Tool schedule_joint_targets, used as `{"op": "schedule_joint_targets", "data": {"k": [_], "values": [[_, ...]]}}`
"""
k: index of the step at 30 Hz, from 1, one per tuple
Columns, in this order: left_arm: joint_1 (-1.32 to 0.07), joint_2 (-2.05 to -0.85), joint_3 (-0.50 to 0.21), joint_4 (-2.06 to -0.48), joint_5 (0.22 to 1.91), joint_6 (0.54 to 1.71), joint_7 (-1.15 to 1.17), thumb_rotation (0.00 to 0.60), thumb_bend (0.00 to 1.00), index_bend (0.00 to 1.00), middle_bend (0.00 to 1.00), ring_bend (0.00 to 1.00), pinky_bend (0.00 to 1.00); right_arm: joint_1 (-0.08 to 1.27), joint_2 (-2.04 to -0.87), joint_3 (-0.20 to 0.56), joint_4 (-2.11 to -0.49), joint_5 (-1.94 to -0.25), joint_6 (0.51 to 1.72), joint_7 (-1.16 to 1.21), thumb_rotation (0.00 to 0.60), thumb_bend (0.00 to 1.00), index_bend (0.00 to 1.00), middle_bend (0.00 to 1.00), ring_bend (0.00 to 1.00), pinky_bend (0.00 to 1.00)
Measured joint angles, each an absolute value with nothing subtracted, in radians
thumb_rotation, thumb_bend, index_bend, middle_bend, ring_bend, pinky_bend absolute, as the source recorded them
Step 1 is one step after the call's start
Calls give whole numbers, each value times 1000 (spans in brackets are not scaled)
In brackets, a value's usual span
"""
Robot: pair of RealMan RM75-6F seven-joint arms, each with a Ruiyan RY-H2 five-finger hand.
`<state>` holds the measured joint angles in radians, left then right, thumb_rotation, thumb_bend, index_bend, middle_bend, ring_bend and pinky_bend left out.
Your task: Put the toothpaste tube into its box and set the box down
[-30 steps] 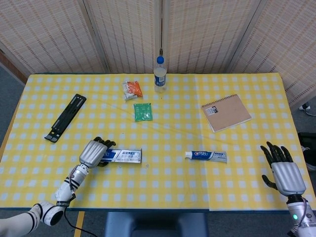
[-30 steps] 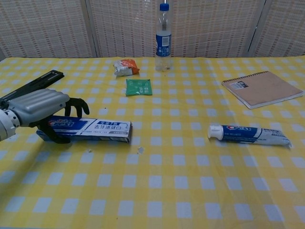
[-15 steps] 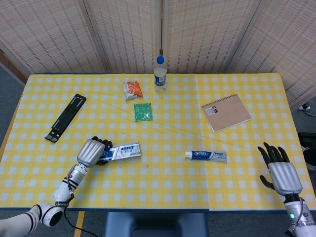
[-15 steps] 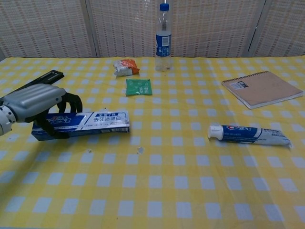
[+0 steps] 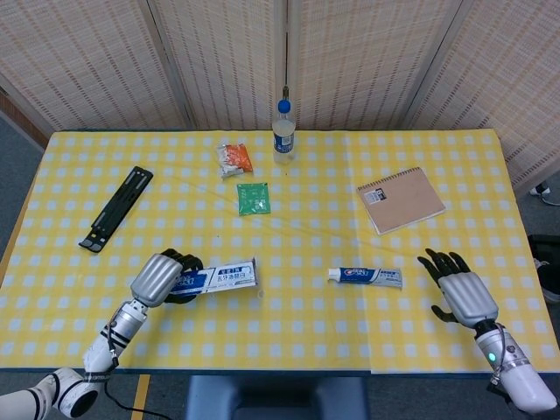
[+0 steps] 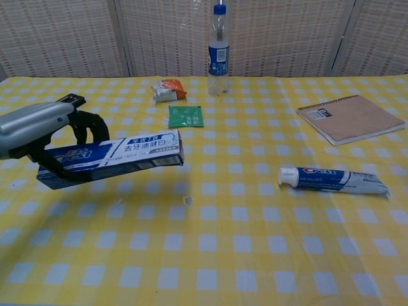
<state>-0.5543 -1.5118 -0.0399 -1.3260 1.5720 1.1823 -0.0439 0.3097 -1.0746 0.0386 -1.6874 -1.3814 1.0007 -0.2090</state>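
Left hand (image 6: 38,131) gripped the toothpaste box (image 6: 111,159) by one end, the box lifted clear off the bench (image 6: 210,255) and tilted. Right hand (image 5: 459,293) hovered with fingers spread, holding nothing, just beside the toothpaste tube (image 6: 333,180) lying flat on the checked cloth.

The toothpaste box (image 5: 216,277) is held above the table near the front edge, left of centre, with the left hand (image 5: 158,278) around its left end, and the toothpaste tube (image 5: 366,276) lies right of centre, well apart from the box. The right hand (image 5: 459,293) is over the front right corner, right of the tube. A water bottle (image 5: 283,133) stands at the middle of the back edge, a snack packet (image 5: 234,158) just left of it and a sachet (image 5: 253,197) in front of that, while a flat stand (image 5: 116,208) lies toward the left edge and a notebook (image 5: 401,199) toward the right edge.
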Motion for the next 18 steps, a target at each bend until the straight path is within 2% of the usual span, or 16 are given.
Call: {"op": "schedule_joint_targets", "data": {"k": [3,4,11,18], "values": [[-553,-1492,-37,-1358,1579,1189,-42,600,207,460,524,544,421,372,-1050,52,-1726,-1339,908,-233,600,325,229,211,131,2],[-552,-1485,-38,-1371,1581,1193,-38,600,207,460,524,544,419,390,-1045,57,-1735,-1319,884,-246,600,325,253,230,146,7],[-544,-1450,-36,-1435,1588,1213,-12,600,207,459,524,539,407,505,-1060,68,-1764,-1136,770,-382,600,325,296,266,186,53],[-541,-1439,-35,-1438,1586,1214,-10,600,207,458,524,537,393,566,-1180,63,-1680,-1029,754,-431,600,325,297,265,186,65]]}}
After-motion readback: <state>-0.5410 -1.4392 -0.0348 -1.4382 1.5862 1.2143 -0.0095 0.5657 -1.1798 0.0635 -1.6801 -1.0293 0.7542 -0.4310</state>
